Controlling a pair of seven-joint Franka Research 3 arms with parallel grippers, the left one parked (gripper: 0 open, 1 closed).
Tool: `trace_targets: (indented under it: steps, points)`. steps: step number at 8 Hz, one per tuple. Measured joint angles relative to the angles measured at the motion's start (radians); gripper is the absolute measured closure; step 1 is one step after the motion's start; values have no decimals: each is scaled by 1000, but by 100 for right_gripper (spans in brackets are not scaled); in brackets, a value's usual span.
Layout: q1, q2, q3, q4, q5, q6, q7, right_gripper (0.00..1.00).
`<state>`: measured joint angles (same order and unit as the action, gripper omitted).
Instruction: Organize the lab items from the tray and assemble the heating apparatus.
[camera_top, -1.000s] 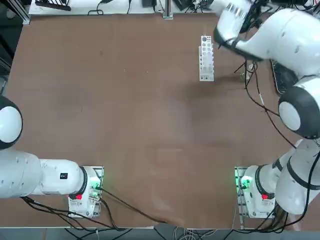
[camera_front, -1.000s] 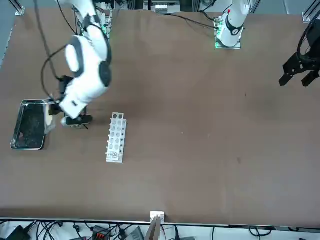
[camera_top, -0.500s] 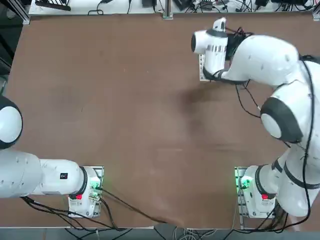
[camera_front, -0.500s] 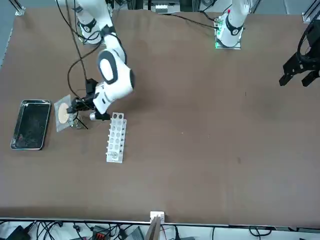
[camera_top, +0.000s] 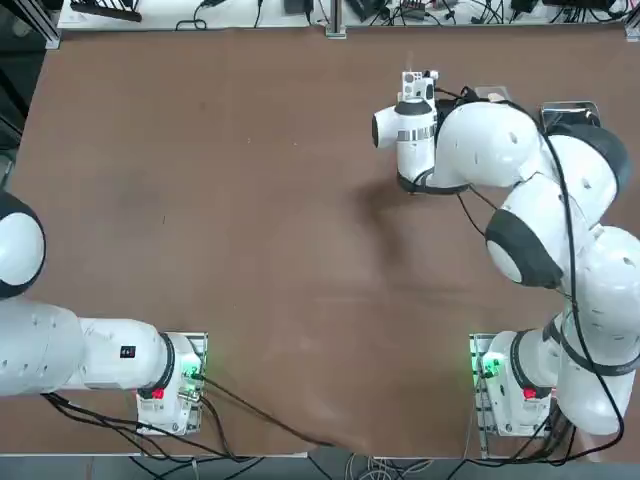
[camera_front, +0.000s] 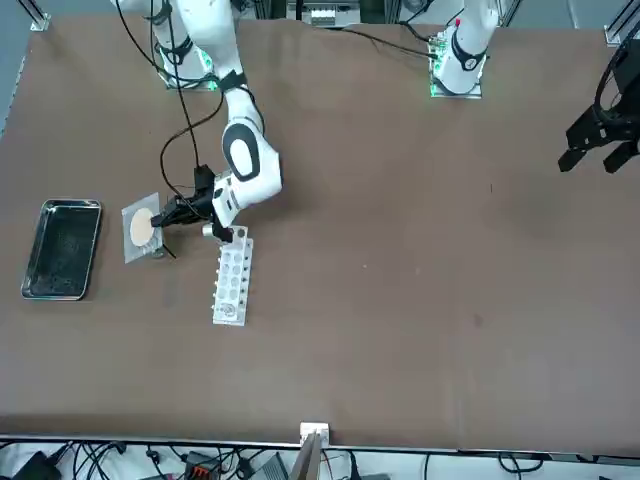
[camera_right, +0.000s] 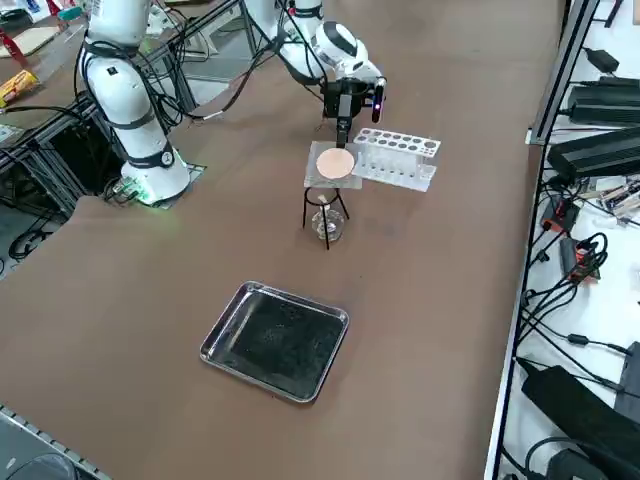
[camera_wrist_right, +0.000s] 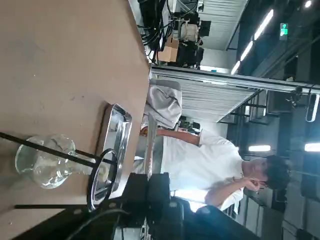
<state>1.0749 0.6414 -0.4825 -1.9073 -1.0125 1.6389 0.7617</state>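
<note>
1. Brown tabletop (camera_right: 180, 250) fills every view, with cable clutter along its edges and, in the wrist view, a person in a white shirt (camera_wrist_right: 200, 160) standing beyond it.
2. Reaching across that table, the right gripper (camera_right: 341, 136) has its fingers closed on the edge of the grey square mesh (camera_right: 333, 165), holding it level just over the ring.
3. Directly under the gripper stands the black wire ring stand (camera_right: 325, 215), upright on its legs, with the small clear glass piece (camera_right: 323, 224) between them.
4. Just beside the gripper, on the far side from the tray, lies the white test-tube rack (camera_right: 398, 158).
5. Well apart from the gripper on the other side sits the metal tray (camera_right: 275, 341), with only its dark floor showing.
6. Judged from this, the items are out of the tray and the stand and glass are placed; whether the mesh already rests on the ring I cannot tell, and letting go of it appears to remain.
7. No brand, label or legible writing shows on anything.
</note>
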Motion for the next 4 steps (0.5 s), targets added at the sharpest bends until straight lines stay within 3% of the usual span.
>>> trace_targets:
  steps: [4]
  points:
    - [1, 10, -4, 0, -10, -2, 20, 95]
